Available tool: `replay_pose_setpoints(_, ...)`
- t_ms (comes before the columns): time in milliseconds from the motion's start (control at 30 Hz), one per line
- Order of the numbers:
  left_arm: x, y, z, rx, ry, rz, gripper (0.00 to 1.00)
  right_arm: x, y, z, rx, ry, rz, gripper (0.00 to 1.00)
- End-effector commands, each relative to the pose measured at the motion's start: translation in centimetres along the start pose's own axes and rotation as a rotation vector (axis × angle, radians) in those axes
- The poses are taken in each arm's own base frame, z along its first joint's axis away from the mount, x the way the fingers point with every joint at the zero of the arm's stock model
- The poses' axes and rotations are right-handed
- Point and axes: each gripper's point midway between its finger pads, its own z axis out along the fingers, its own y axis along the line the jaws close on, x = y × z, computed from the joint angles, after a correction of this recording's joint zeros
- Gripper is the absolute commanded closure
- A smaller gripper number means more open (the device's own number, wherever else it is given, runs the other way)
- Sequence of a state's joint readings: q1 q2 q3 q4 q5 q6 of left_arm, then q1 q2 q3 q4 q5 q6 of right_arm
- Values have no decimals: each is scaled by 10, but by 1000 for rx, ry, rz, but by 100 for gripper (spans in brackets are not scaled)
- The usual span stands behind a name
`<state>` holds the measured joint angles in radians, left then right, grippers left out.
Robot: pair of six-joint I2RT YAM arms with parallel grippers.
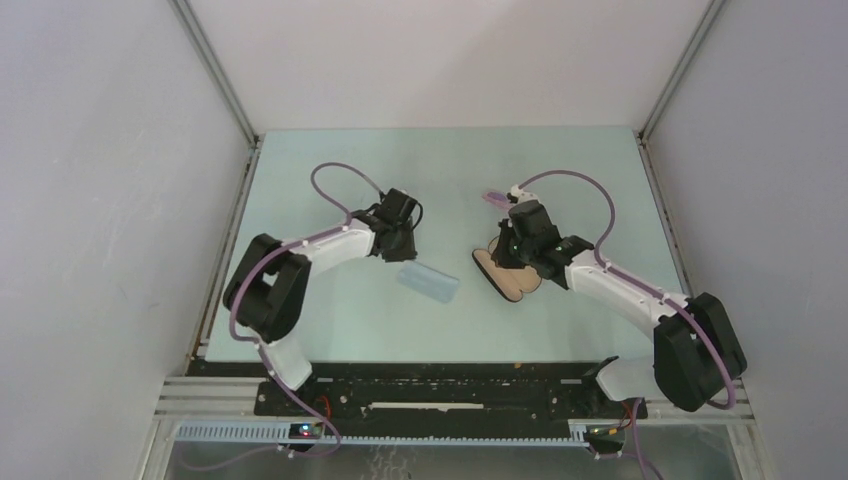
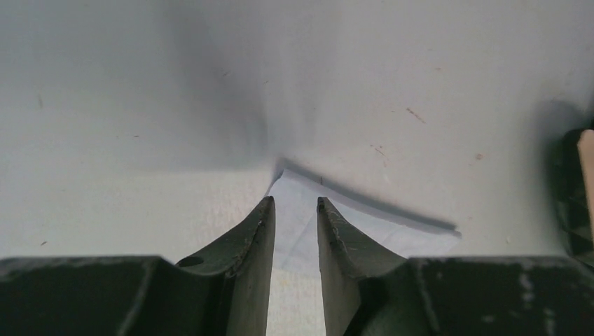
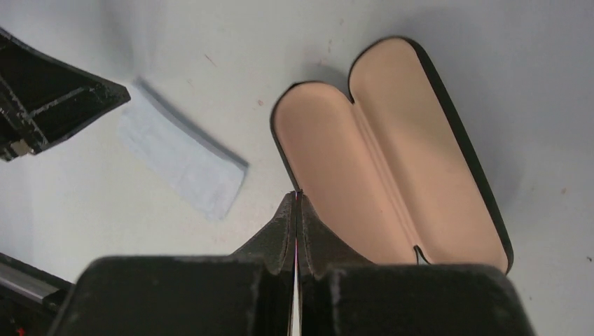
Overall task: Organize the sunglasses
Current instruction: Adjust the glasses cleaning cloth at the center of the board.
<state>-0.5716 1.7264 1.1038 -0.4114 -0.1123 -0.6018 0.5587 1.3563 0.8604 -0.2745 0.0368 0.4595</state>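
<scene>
The sunglasses (image 1: 494,200), a small pink-purple pair, lie on the table just behind my right wrist; neither wrist view shows them. The black case (image 1: 510,280) lies open, tan lining up (image 3: 392,161). My right gripper (image 1: 512,258) hovers over the case's near-left rim; its jaws (image 3: 297,194) are pressed together with nothing visible in them. The light blue cloth (image 1: 428,283) lies folded, left of the case (image 3: 182,161). My left gripper (image 1: 403,245) is at the cloth's far-left corner, its jaws (image 2: 294,203) a little apart above the cloth (image 2: 364,217) and holding nothing.
The case's edge shows at the right border of the left wrist view (image 2: 581,175). My left gripper shows at the upper left of the right wrist view (image 3: 49,105). White walls enclose the table on three sides, with a metal rail (image 1: 400,405) along the near edge.
</scene>
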Motion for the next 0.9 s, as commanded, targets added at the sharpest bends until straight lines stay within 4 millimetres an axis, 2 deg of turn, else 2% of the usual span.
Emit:
replay_pose_setpoints(0,-5,-4,15,-6,-12,0,67,2,-7,-8,8,-14,39,100)
replay_pose_setpoints(100,14,5,22,-39,21,5,68,4,-7,-8,6,-9,37,100)
replay_pose_setpoints(267,39,23,15,-156,1,39,69,6,-5,-2,-11,1,41,100)
replay_pose_setpoints(400,61,24,8,-196,22,77,69,8,-5,4,-11,9,45,100)
replay_pose_setpoints(567,88,20,-1,-164,66,55,69,8,-7,-1,-7,9,32,100)
replay_pose_setpoints(733,97,19,-22,-148,58,31,69,4,-13,-4,3,3,20,100)
replay_pose_setpoints(800,92,21,-32,-148,31,18,68,7,-9,-4,-28,24,7,99)
replay_pose_setpoints(867,81,21,-44,-149,-8,13,67,8,-5,-1,-44,45,-12,92)
